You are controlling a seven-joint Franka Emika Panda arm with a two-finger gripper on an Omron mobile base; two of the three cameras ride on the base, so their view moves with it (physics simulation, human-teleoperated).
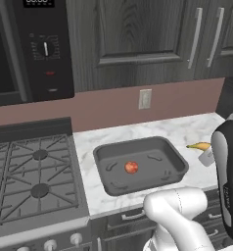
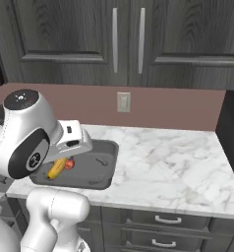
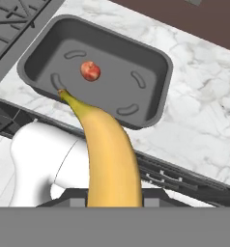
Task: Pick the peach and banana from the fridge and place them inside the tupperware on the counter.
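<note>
Pincer [image 2: 65, 158] clamped on banana [image 3: 107, 154], held above the counter [image 2: 168, 157] beside the tupperware [image 3: 150, 91] where the peach [image 3: 90, 71] lies. I judge release here risky — banana could strike the rim and drop outside.

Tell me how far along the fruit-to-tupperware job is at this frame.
Done: the peach lies inside the tupperware on the counter. In hand: the banana, clamped in the jaws, is carried above the counter edge near the tray. Left: move it over the tray and release it.
</note>
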